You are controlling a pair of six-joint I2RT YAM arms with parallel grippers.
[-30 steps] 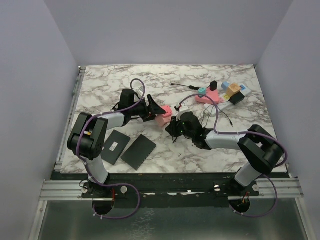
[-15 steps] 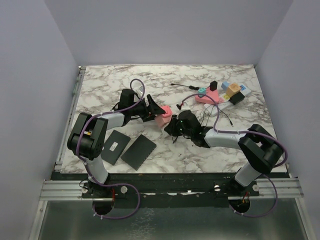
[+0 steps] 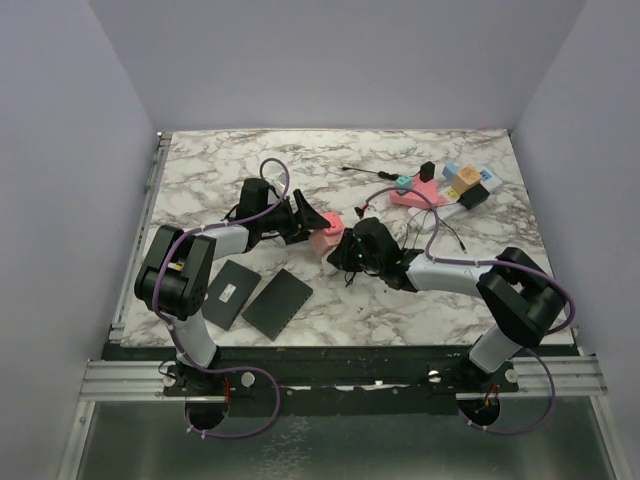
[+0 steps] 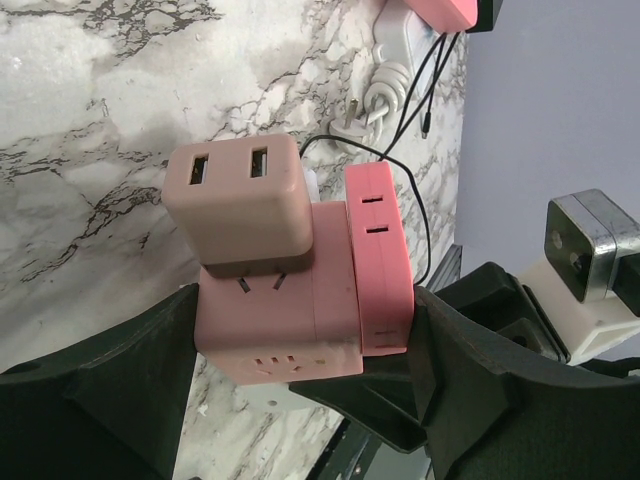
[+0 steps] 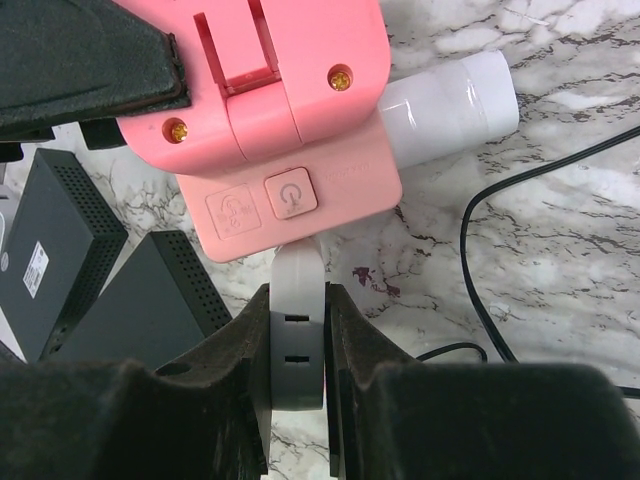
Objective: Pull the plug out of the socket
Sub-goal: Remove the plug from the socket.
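Note:
The socket [image 4: 300, 300] is a pink cube with outlets, also seen mid-table from above [image 3: 327, 233]. My left gripper [image 4: 300, 350] is shut on it, one finger on each side, and shows overhead too [image 3: 312, 228]. A dusty-pink USB adapter [image 4: 235, 200] is plugged into the cube's upper face. The plug [image 5: 297, 340] is flat and white, and its narrow neck meets the cube's [image 5: 290, 130] near face under the power button. My right gripper [image 5: 298, 345] is shut on this plug, pads flat on both sides, and sits right of the cube in the top view [image 3: 350, 250].
Two flat black pads [image 3: 228, 290] [image 3: 278, 300] lie near the left arm's base. A white power strip [image 3: 455, 198] with coloured plugs lies at the far right, with thin black cables [image 3: 445, 235] trailing from it. A white stub [image 5: 450, 100] sticks out of the cube's side.
My right gripper has turned slightly with the white plug. The left gripper and the cube have stayed put.

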